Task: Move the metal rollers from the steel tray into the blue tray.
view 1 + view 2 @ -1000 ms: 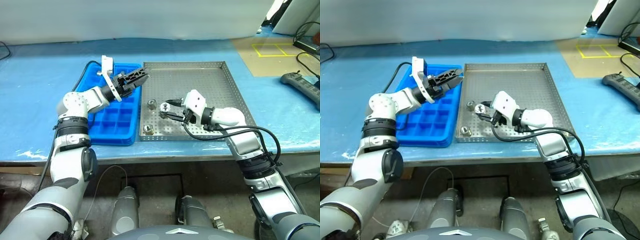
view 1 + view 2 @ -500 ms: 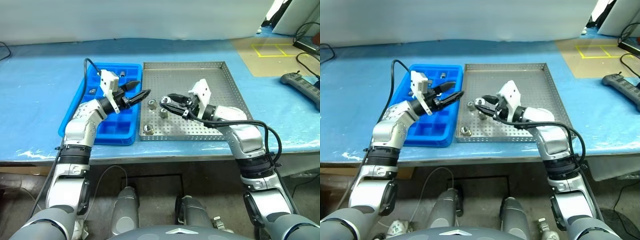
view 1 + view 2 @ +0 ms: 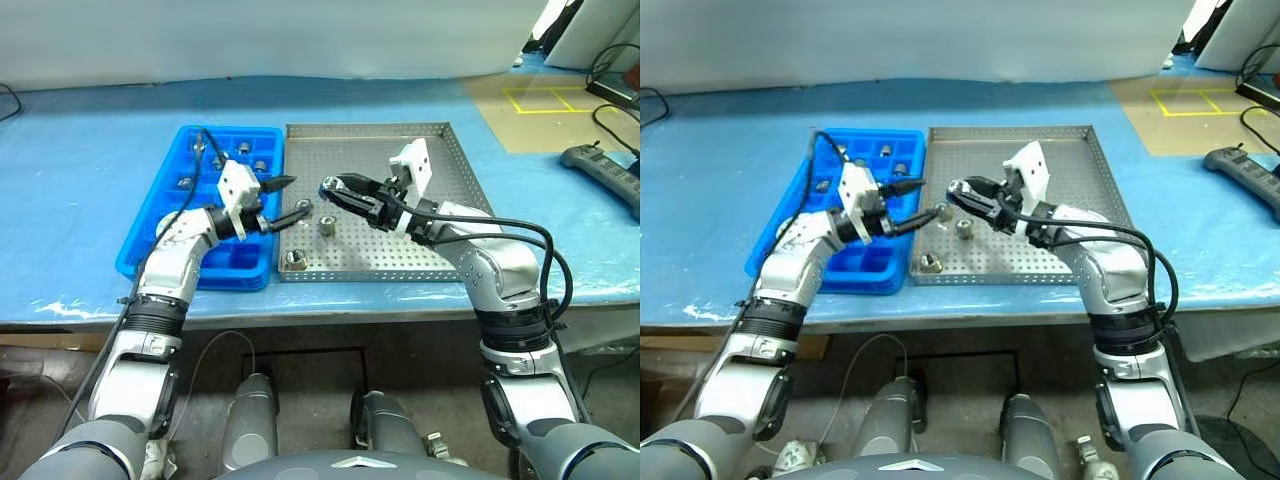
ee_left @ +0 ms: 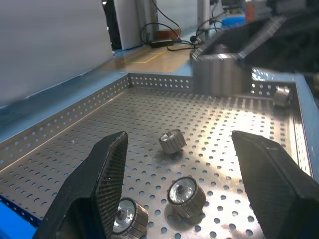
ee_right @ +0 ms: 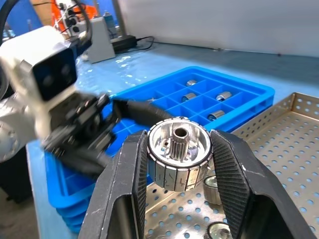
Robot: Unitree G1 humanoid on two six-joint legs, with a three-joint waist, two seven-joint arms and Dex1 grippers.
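Above the steel tray [image 3: 420,150], in the head view, the right gripper [image 3: 330,187] pinches a roller [image 3: 326,185]; the left gripper [image 3: 290,198], spread, faces it. In the right wrist view the blue tray [image 5: 251,99] lies beyond the roller: next comes a carry there, or a handover. In the left wrist view, three loose rollers [image 4: 185,195] lie between the fingers [image 4: 104,172].

- The steel tray [image 3: 440,150], a large shallow rectangle of perforated silver metal with low walls, lies flat on the blue tabletop, its left wall just beside the blue tray.
- The blue tray [image 3: 165,215], a bright blue plastic rectangle divided into small square compartments, lies flat to the left and is narrower.
- The metal rollers, short silver-grey cylinders with dark centre holes: three sit in the steel tray near its front-left corner [image 3: 296,258], [image 3: 326,224], [image 3: 304,207]; one [image 5: 179,151] is raised above that tray, clamped end-on between two black fingers; several [image 3: 260,166] rest in compartments at the blue tray's far end.
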